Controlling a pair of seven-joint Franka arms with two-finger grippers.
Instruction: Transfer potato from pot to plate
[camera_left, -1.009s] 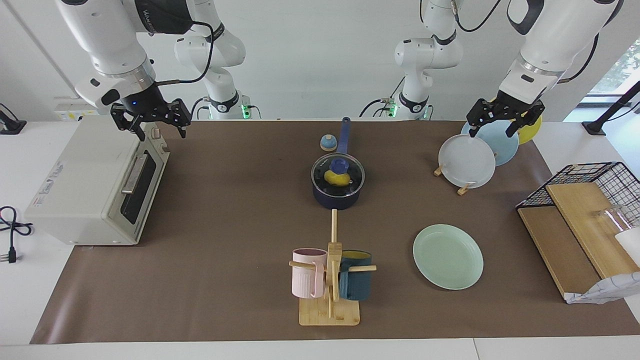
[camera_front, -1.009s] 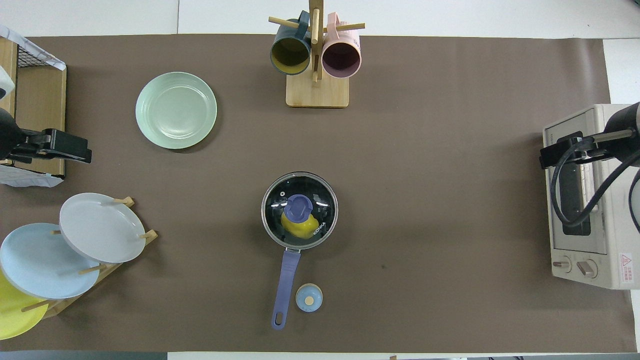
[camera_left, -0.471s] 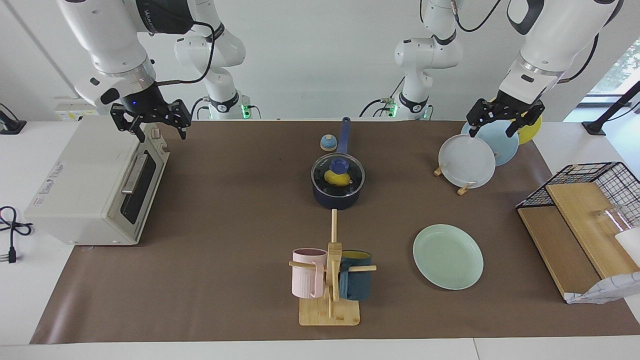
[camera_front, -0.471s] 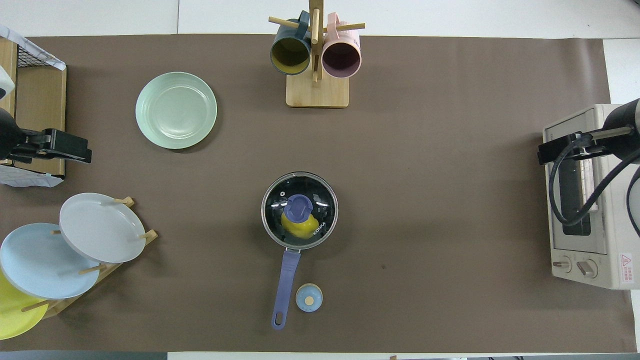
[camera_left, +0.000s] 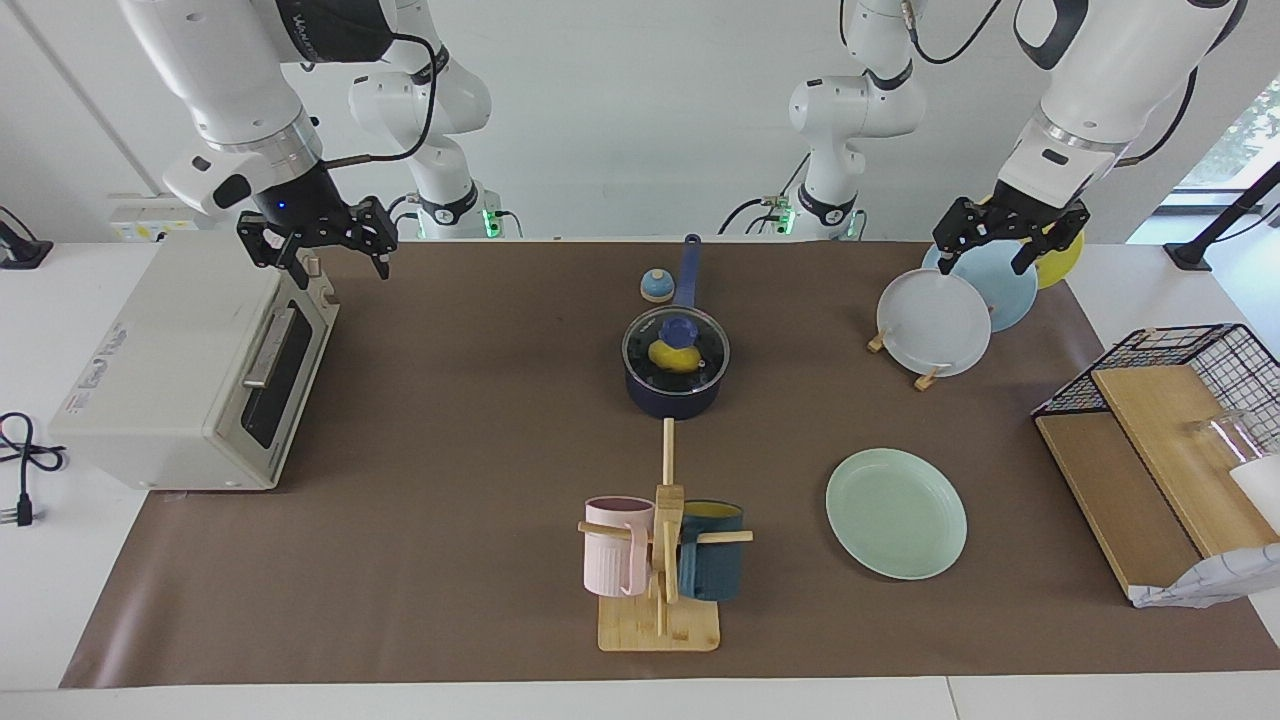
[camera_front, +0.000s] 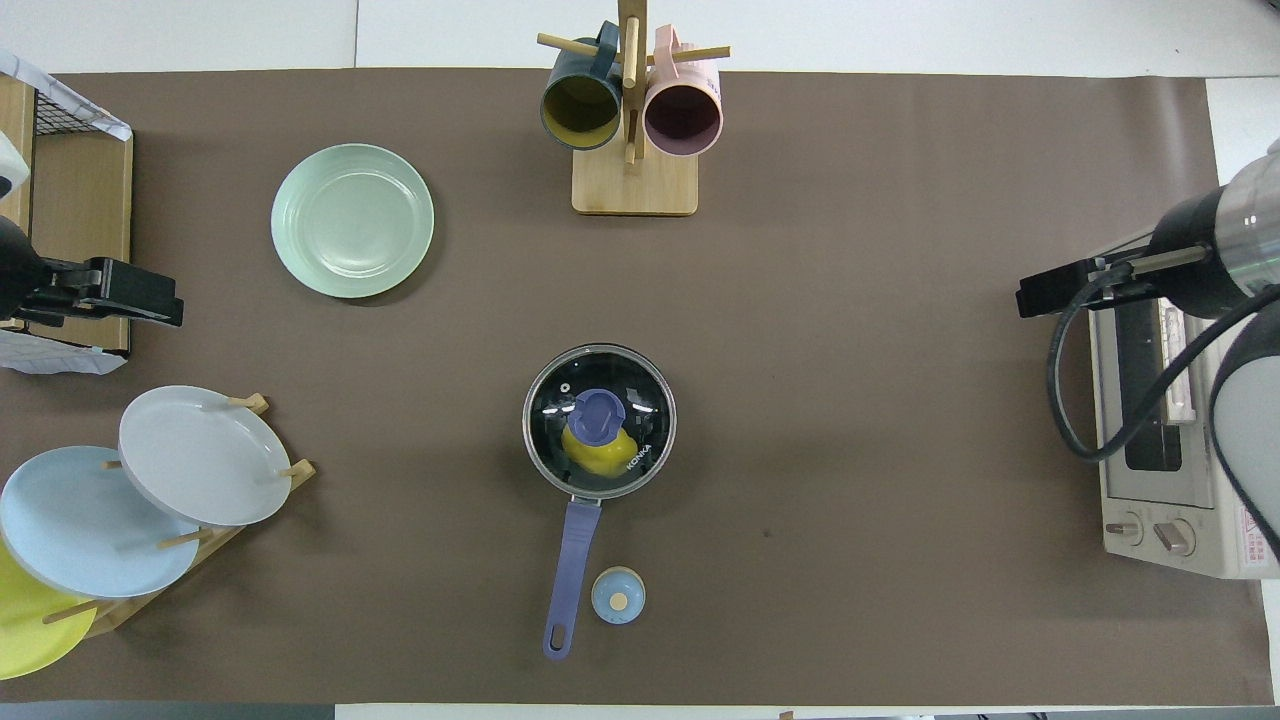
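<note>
While potato (camera_left: 673, 356) sits potted, both hands hover apart.

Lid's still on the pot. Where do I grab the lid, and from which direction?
Take the lid by its blue knob, coming straight down. The knob stands up at the center of the flat glass, the only raised part that fingers could close around. The lid sits level on the pot, so probably lift vertically.
</note>
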